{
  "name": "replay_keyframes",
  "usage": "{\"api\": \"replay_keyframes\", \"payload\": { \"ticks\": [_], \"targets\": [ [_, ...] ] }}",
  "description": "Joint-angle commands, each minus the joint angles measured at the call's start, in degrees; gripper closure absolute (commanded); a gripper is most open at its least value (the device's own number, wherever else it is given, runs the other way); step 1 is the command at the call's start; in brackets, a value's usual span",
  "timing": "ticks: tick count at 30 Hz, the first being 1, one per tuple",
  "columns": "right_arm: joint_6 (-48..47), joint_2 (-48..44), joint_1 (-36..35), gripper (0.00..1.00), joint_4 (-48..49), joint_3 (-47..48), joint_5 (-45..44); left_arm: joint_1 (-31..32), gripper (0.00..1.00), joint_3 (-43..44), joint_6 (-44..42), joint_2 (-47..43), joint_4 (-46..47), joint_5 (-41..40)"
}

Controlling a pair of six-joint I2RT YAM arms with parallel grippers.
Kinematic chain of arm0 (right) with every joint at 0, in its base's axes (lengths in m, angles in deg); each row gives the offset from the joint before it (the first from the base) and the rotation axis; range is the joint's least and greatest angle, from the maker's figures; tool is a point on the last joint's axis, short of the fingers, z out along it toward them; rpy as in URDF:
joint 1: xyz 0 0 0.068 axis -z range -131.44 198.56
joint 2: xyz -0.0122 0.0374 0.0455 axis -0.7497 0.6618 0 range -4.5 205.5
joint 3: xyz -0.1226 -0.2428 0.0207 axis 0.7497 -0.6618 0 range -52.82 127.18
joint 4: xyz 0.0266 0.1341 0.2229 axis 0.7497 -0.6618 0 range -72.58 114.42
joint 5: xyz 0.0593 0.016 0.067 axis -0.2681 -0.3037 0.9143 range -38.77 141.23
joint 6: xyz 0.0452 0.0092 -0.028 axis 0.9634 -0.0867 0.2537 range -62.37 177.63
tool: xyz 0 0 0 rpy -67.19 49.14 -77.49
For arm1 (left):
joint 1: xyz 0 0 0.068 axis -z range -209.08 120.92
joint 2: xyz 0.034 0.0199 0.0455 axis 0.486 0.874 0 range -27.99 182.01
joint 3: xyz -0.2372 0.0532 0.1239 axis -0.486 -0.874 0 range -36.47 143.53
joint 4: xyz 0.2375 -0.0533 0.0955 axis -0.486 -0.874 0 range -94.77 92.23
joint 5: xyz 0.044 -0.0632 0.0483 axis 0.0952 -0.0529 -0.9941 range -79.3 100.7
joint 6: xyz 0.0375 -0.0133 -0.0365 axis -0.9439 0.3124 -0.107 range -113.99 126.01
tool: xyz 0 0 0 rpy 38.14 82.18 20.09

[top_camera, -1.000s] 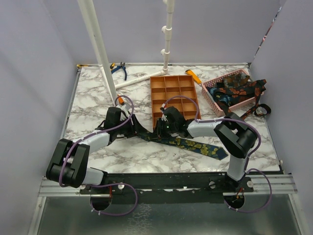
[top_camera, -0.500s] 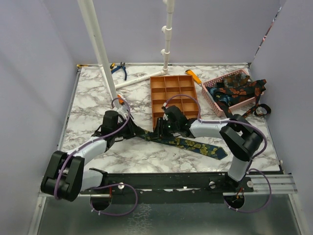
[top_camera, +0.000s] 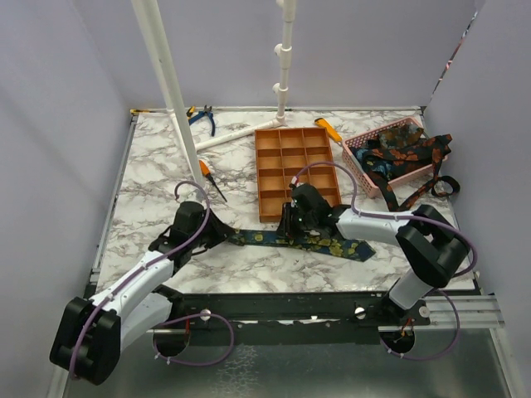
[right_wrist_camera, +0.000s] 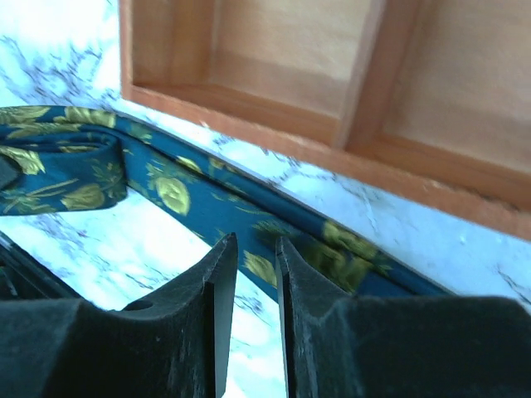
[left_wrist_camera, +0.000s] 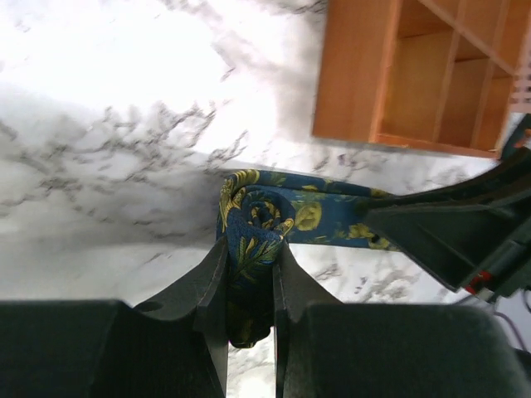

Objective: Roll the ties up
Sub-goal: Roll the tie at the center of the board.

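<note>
A navy tie [top_camera: 332, 245] with yellow-gold flowers lies flat across the marble table, in front of the orange tray. Its left end is wound into a small roll [left_wrist_camera: 264, 212]. My left gripper [top_camera: 220, 235] [left_wrist_camera: 249, 245] is shut on that roll, with the fabric pinched between both fingers. My right gripper [top_camera: 288, 230] [right_wrist_camera: 251, 242] hovers over the middle of the tie [right_wrist_camera: 174, 195] with its jaws a narrow gap apart and nothing between them. More ties [top_camera: 405, 151] lie heaped in the pink basket at the back right.
The orange compartment tray [top_camera: 274, 178] [left_wrist_camera: 353, 75] [right_wrist_camera: 332, 141] stands just behind the tie. The pink basket [top_camera: 362, 170] is to its right. A screwdriver [top_camera: 209, 179], pliers [top_camera: 202, 117], an orange cutter [top_camera: 330, 130] and white pipes [top_camera: 170, 91] are at the back.
My left gripper has shut on the tie's rolled end and drawn back toward the near left. The tie now lies straighter. My right gripper has shifted a little right along it.
</note>
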Motion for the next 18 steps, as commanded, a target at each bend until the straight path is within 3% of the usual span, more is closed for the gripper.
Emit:
{"api": "replay_keyframes", "payload": {
  "ticks": [1, 9, 18],
  "targets": [
    [-2.1, -4.2, -0.7, 0.71, -2.9, -2.3, -2.6, 4.0, 1.00, 4.4, -0.6, -1.2, -12.9, -14.5],
    [-1.1, -10.4, -1.9, 0.71, -4.0, -6.5, -3.4, 10.5, 1.00, 18.1, -6.2, 8.4, -29.1, -31.2],
    [-0.2, -18.0, -2.4, 0.72, -6.7, -10.6, -3.9, 13.9, 1.00, 26.0, -6.9, 15.8, -40.6, -45.7]
  ]
}}
